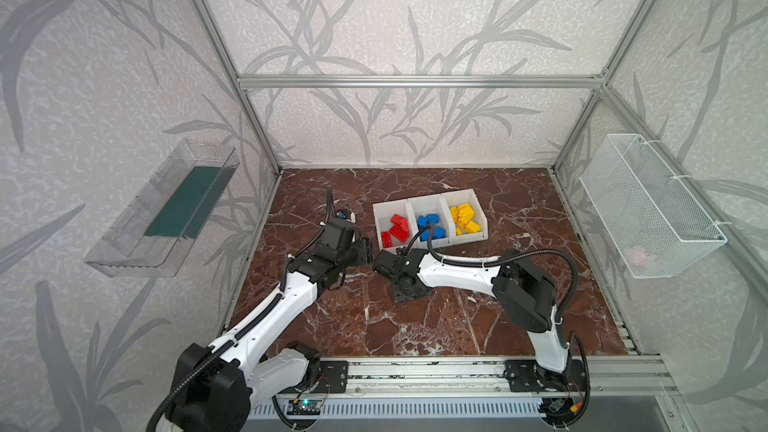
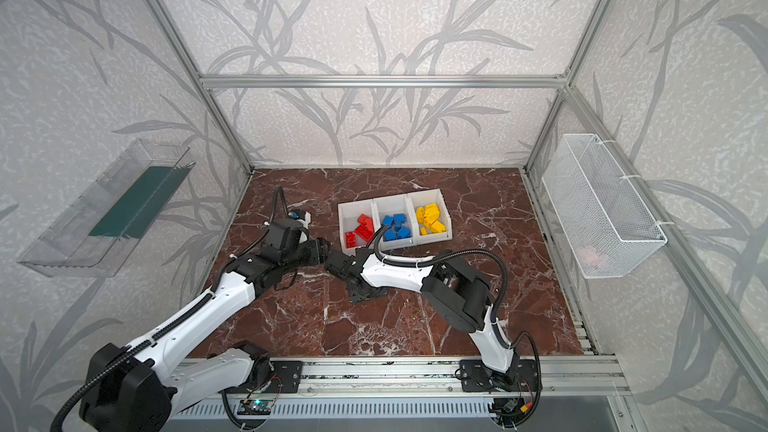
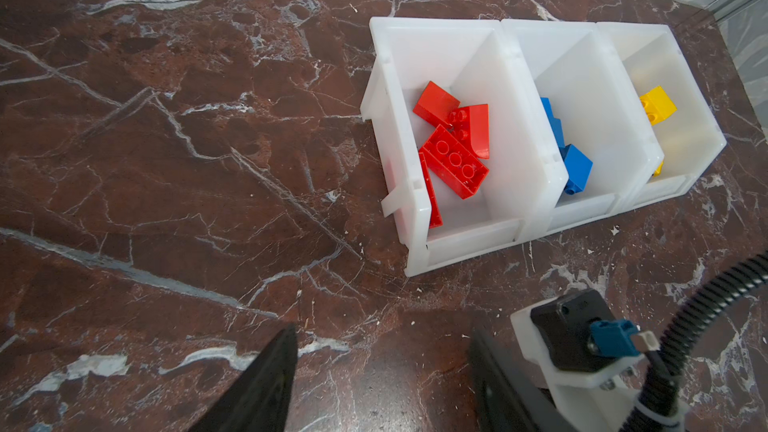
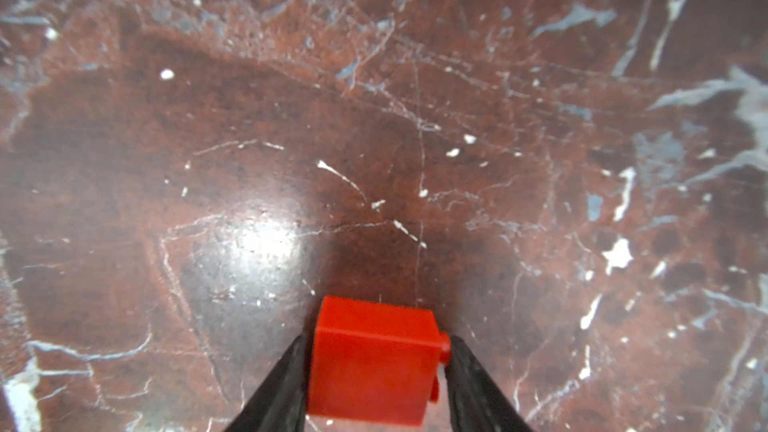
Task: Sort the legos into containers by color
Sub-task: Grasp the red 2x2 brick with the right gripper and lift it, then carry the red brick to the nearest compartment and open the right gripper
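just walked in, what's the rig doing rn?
Sorting bricks by colour into three white bins. The right gripper is clamped on a red brick low over the table, in front of the bins. The left gripper hangs open and empty close by, facing the red bin. The bins already hold red bricks, blue bricks and yellow bricks, one colour each.

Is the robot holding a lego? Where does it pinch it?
The right gripper pinches a red brick by two opposite sides, one studded. The left gripper holds nothing.
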